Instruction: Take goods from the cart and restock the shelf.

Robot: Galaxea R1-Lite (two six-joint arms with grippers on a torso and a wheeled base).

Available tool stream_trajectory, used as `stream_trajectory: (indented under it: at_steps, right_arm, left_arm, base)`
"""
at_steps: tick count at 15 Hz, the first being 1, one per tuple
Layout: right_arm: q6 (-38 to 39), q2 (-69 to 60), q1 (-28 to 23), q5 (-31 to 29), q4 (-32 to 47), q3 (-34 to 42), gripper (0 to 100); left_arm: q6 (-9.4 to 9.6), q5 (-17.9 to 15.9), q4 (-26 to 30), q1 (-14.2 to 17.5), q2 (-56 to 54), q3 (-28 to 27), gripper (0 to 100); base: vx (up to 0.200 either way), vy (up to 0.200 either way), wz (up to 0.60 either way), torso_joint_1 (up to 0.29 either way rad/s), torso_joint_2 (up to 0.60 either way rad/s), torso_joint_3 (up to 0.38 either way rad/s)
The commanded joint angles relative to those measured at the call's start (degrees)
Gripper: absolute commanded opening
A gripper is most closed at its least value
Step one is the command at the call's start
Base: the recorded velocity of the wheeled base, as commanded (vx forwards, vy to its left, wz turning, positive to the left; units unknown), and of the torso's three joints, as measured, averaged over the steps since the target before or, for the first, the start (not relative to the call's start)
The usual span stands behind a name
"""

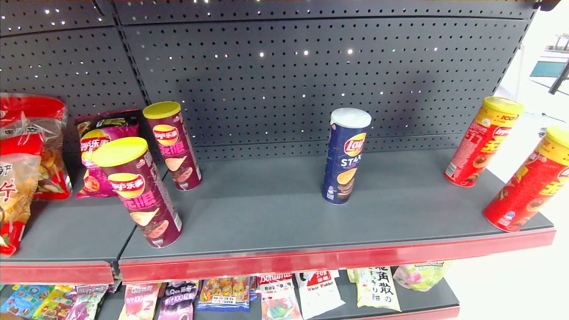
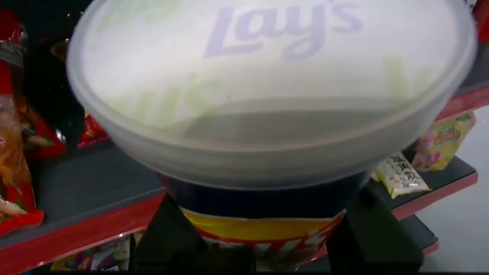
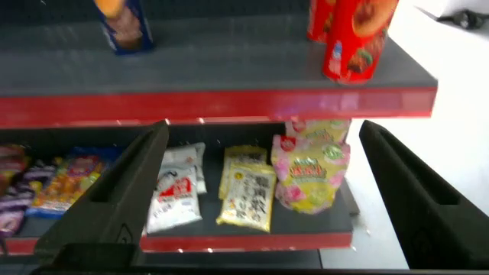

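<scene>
Lidded blue can [image 2: 267, 84] clamped in left hand [image 2: 279, 241]. Right hand [image 3: 263, 195] spread apart. Shelf [image 1: 275, 209]: maroon cans [image 1: 138, 191] 9 o'clock, red cans [image 1: 482, 142] 3 o'clock.

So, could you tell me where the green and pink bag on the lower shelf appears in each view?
Head view: green and pink bag, lower shelf's right end.
Left wrist view: the bag beside the white packet.
Right wrist view: the bag beneath the red can.
Shared landmark: the red shelf edge above it.
</scene>
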Motion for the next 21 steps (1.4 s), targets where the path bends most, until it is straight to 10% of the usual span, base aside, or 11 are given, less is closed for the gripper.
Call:
stream_trajectory:
  at_steps: [1, 7, 11, 21]
  right_arm:
    - [6.70, 23.86, 2.74, 5.31, 0.34, -24.67, 100]
    - [0.55, 54.62, 14.17, 13.84, -13.46, -28.71, 100]
    - [-1.74, 75.63, 7.05, 35.64, -29.37, -30.73, 100]
    - [-9.82, 96.37, 4.50, 48.55, -31.39, -47.08, 100]
  left_arm:
    - [0.47, -0.08, 0.35, 0.15, 0.60, 0.54, 0]
    - [2.23, 1.41, 0.35, 0.23, 0.87, 0.63, 0]
    - [3.99, 1.59, 0.26, 0.23, 1.92, -0.51, 0]
    - [4.16, 1.67, 0.26, 0.23, 2.45, -0.69, 0]
  base:
    - [0.000, 0.000, 0.00, 0.000, 0.00, 0.000]
    - [0.000, 0.000, 0.00, 0.000, 0.00, 0.000]
    - [0.000, 0.000, 0.00, 0.000, 0.00, 0.000]
    - [0.000, 0.000, 0.00, 0.000, 0.00, 0.000]
